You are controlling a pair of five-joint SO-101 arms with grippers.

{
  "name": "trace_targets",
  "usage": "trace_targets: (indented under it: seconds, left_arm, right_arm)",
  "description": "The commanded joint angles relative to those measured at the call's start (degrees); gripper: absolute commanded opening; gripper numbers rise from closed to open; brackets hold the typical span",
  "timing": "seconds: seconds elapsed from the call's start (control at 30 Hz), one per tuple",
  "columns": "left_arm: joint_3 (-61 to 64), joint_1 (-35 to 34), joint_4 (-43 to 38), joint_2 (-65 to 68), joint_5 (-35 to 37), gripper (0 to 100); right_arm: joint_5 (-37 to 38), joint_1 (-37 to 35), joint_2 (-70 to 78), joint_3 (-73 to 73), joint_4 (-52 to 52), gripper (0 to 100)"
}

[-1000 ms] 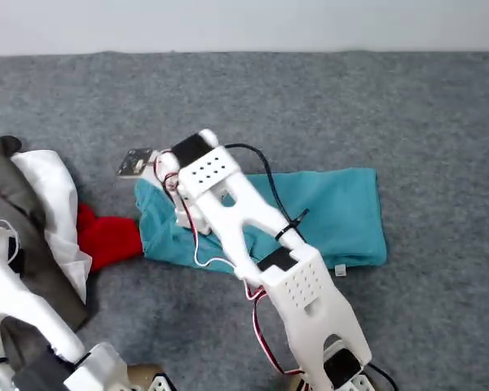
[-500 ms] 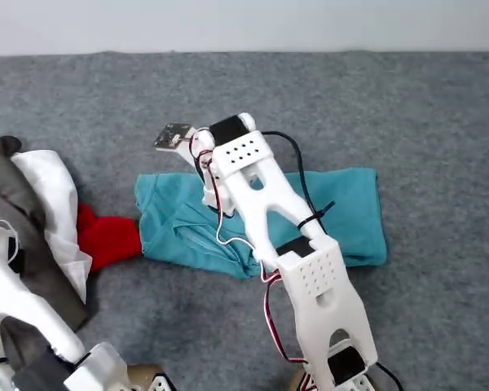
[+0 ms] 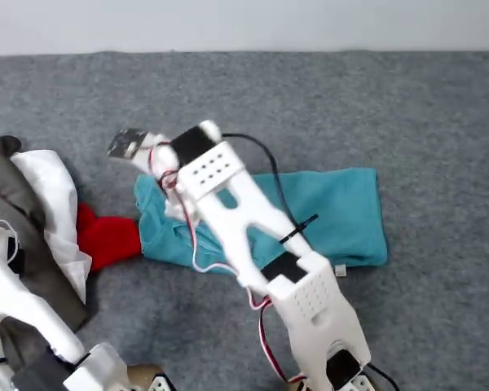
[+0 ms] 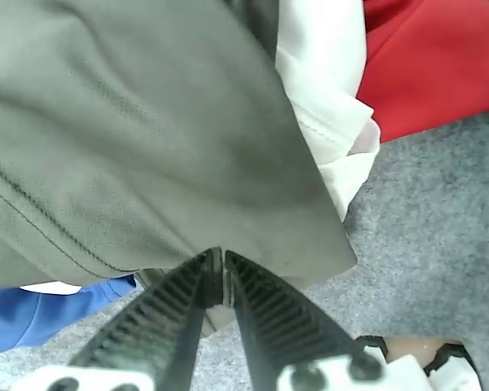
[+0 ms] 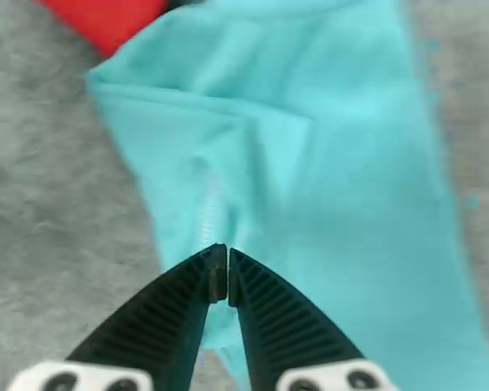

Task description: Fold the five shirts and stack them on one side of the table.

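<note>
Left jaws: my left gripper (image 4: pixel 222 283) is closed, tips together with no gap. The tips sit at the hem of the grey shirt (image 4: pixel 130 130). I cannot tell whether any cloth is pinched between them.
Right jaws: my right gripper (image 5: pixel 219 278) is closed, tips touching, with nothing seen between them. It points down at a creased fold of the teal shirt (image 5: pixel 334 179).
Teal shirt: lies mid-table as a long band running across the table. Its left end is rumpled and its right end is flatter. My right arm (image 3: pixel 253 228) crosses above it.
Red shirt (image 3: pixel 107 238): touches the teal shirt's left end and is partly covered by the white shirt.
White shirt (image 3: pixel 55 199): bunched in the pile at the table's left edge, against the grey shirt and over the red one.
Grey shirt: in the same left-hand pile, overlapping the white shirt in the left wrist view.
Blue shirt (image 4: pixel 41 314): a strip shows from under the grey shirt.
Left arm (image 3: pixel 16 309): stands over the pile at the near left corner.
Table (image 3: pixel 407 114): grey felt-like surface.
</note>
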Motion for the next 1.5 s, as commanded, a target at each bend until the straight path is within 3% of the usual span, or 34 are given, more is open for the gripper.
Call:
trace_targets:
  seconds: [0.0, 0.27, 0.6, 0.83, 1.2, 1.47]
  left_arm:
    - [-2.0, 0.0, -0.4, -0.1, -0.1, 2]
    - [-2.0, 0.2, -0.4, -0.1, -0.1, 2]
    - [-2.0, 0.0, -0.4, -0.1, -0.2, 2]
    - [-0.5, 0.2, -0.8, -0.1, -0.4, 2]
    - [-0.2, 0.0, -0.6, -0.2, -0.4, 2]
    - [-0.2, -0.2, -0.4, -0.6, -0.4, 2]
  right_arm:
    - [-2.6, -2.8, -3.8, 3.2, 2.1, 0.9]
    - [-2.7, -0.4, 1.2, 5.9, -1.2, 0.9]
    - [4.2, 11.8, 7.3, 4.5, -7.4, 0.9]
    - [4.0, 9.5, 5.5, -7.1, 2.0, 0.9]
    - [0.4, 1.4, 2.9, -8.7, 1.9, 0.9]
    - [0.4, 8.4, 11.6, -8.7, -7.7, 0.9]
